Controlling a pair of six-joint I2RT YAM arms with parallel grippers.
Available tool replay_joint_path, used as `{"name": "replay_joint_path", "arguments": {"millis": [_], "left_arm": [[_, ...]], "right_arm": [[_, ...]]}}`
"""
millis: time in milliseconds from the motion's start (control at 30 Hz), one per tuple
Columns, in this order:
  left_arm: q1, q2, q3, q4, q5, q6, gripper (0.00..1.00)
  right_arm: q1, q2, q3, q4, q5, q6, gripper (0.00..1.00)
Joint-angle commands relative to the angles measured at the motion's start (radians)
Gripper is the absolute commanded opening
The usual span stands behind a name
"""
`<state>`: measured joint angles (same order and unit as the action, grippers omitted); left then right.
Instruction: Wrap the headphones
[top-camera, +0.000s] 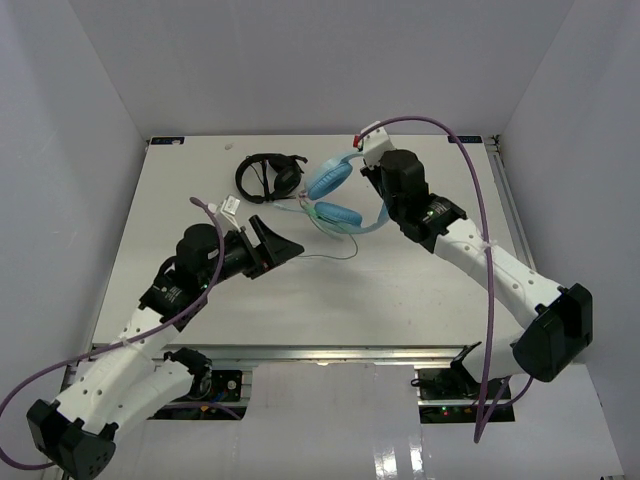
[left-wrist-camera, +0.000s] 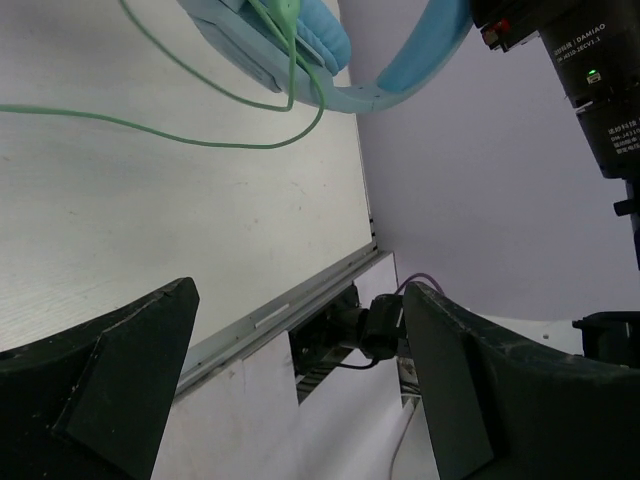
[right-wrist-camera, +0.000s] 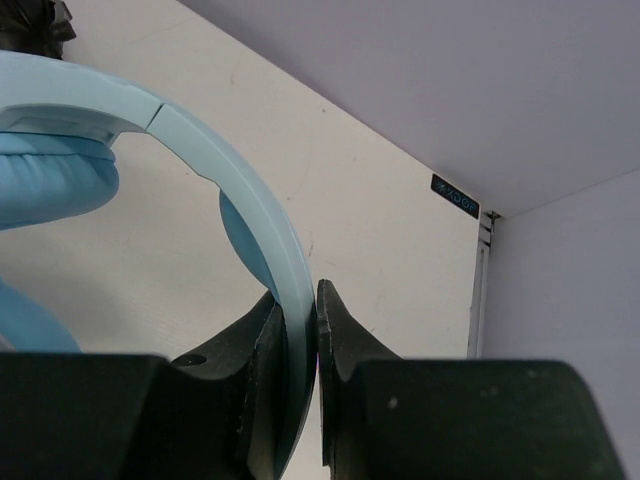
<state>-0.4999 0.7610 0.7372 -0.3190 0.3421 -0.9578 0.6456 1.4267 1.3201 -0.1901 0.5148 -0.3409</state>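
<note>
The light blue headphones (top-camera: 335, 196) are held up at the back middle of the table, cups to the left. My right gripper (top-camera: 378, 192) is shut on their wide band (right-wrist-camera: 262, 225). One padded cup (right-wrist-camera: 50, 185) shows at the left of the right wrist view. The thin pale green cable (top-camera: 335, 248) hangs from the cups and loops over the table; it also shows in the left wrist view (left-wrist-camera: 200, 130). My left gripper (top-camera: 283, 245) is open and empty, just left of the cable loop, below the lower cup (left-wrist-camera: 275, 40).
Smaller black headphones (top-camera: 268, 176) lie at the back, left of the blue pair. The table's right edge rail (top-camera: 505, 200) and white walls enclose the space. The table's edge (left-wrist-camera: 290, 305) runs across the left wrist view.
</note>
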Motion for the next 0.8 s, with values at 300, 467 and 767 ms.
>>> {"name": "replay_joint_path", "arguments": {"millis": [300, 467, 767], "left_arm": [[-0.312, 0.398, 0.235, 0.098, -0.505, -0.023, 0.85], [-0.320, 0.433, 0.246, 0.074, -0.591, 0.028, 0.82], [-0.319, 0.403, 0.222, 0.063, -0.678, 0.283, 0.79]], "right_arm": [[0.036, -0.109, -0.058, 0.187, 0.173, -0.014, 0.08], [0.036, -0.135, -0.061, 0.134, 0.130, 0.017, 0.08], [0.034, -0.161, -0.065, 0.084, 0.063, 0.050, 0.08]]}}
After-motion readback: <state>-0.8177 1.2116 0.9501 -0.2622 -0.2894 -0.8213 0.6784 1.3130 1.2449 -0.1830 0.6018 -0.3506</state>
